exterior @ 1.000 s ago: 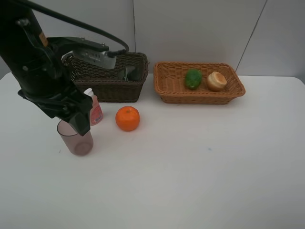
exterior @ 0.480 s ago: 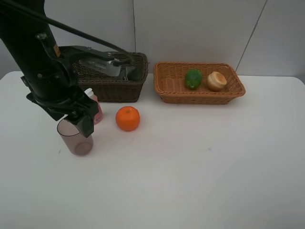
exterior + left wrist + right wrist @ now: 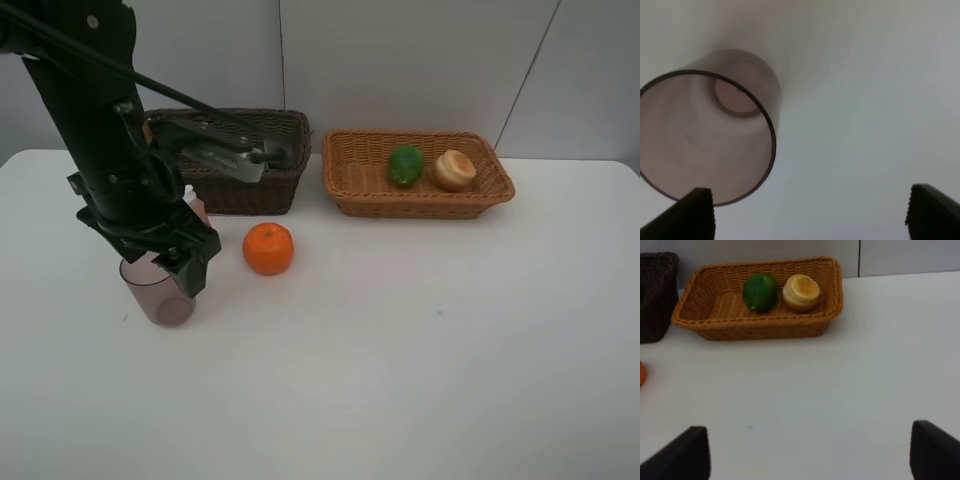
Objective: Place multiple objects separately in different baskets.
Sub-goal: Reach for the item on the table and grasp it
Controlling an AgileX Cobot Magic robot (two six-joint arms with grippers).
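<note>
Shifted right over the cup (image 3: pixel 156 300) at the table's (image 3: pixel 450 380) left, the left end effector (image 3: pixel 187 268) hangs wide open, empty and off-centre, so a descending finger could strike the rim and topple it.

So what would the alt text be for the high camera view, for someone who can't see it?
A black robot arm holds its open pincer over a purple cup on a white table, an orange beside it. Behind stand a dark brown basket and a tan basket holding a green fruit and a yellowish bun.
</note>
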